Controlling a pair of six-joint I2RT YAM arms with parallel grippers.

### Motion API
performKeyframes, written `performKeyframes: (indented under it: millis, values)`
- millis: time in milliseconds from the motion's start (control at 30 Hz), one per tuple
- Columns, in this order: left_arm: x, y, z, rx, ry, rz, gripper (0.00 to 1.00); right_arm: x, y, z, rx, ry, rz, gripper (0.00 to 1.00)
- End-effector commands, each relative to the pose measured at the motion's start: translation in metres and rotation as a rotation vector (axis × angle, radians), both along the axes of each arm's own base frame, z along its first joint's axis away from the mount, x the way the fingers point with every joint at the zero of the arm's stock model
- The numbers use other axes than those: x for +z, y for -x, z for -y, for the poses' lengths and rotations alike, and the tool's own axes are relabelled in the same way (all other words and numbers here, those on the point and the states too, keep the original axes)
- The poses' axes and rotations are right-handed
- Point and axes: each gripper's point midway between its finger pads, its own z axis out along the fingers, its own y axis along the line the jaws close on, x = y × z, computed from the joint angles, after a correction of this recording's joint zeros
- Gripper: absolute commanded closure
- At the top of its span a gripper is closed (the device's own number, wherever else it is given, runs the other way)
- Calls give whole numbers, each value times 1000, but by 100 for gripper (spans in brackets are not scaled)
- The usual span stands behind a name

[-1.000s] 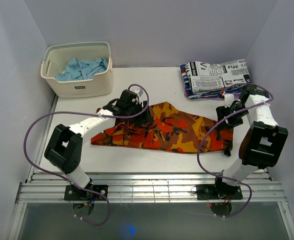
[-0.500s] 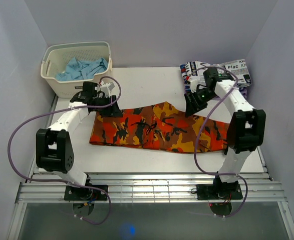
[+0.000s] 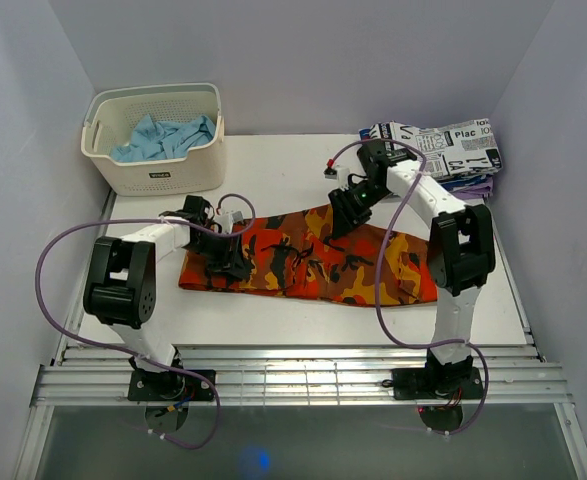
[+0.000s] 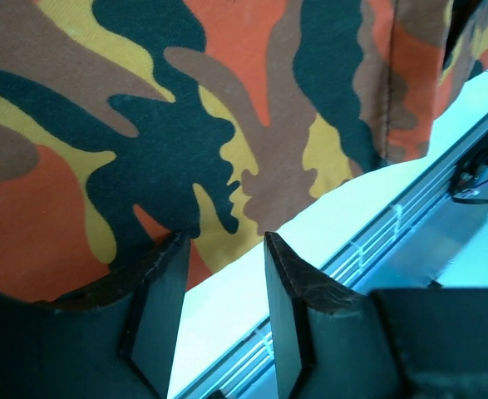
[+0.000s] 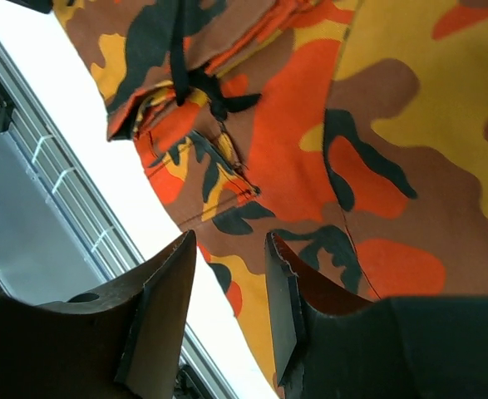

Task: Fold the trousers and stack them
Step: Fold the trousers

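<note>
Orange, red, yellow and dark camouflage cloth trousers (image 3: 313,262) lay flat on the white table (image 3: 293,165), running from under the left hand (image 3: 225,262) to well past the right hand (image 3: 345,215). Both hands sat about half open over the cloth, nothing pinched yet. My guess: lining up a paired grab for the next fold. Left hand's fingertips (image 4: 287,274) were at the near hem. Versus half a second earlier: left hand came off the far corner, right hand slid toward it.
</note>
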Motion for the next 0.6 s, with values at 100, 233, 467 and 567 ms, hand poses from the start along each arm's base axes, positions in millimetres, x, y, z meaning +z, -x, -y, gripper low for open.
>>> performKeyframes:
  millis: [100,233,467,567]
  values:
    - [36,-17,5,-31,92,145,40,27,5,-31,42,-82,60,55]
    - [63,-25,3,15,99,242,30,23,10,-52,46,-86,45,48]
    - [77,-32,-9,64,71,271,26,-6,-4,-80,-24,60,93,34]
    - [82,-36,-13,78,60,290,26,-22,-15,-81,-63,109,92,31]
